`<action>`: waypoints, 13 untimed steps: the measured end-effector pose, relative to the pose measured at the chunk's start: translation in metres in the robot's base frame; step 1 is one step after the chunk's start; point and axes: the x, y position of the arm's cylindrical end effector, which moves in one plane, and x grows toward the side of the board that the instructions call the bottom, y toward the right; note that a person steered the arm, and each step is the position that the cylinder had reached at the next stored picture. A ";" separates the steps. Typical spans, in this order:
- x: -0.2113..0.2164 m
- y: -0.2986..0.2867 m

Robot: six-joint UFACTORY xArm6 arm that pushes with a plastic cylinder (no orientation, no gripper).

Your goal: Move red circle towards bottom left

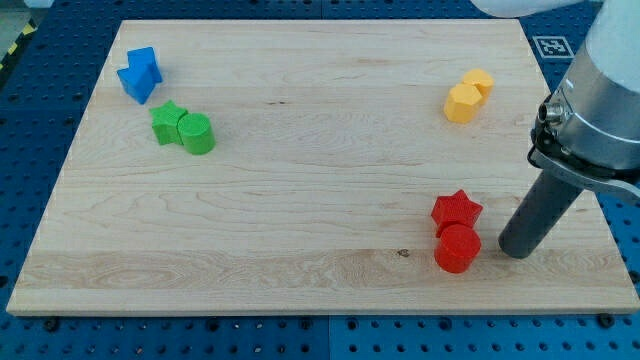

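Wooden board on blue pegboard table. Arm w/ dark rod at right; my tip on board, just right of red circle, small gap, not touching. No gripper, holds nothing. Red circle near bottom right, touching red star above. Green star + green cylinder at left, blue blocks top left, yellow blocks top right.

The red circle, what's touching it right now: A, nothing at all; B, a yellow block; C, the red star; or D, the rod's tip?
C: the red circle sits directly against the red star just above it in the view, while my tip stands apart to the view's right with bare board between them.
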 end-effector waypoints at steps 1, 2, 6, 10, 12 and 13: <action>0.001 -0.002; 0.000 -0.002; 0.000 -0.037; 0.010 -0.061; 0.011 -0.064; -0.003 -0.064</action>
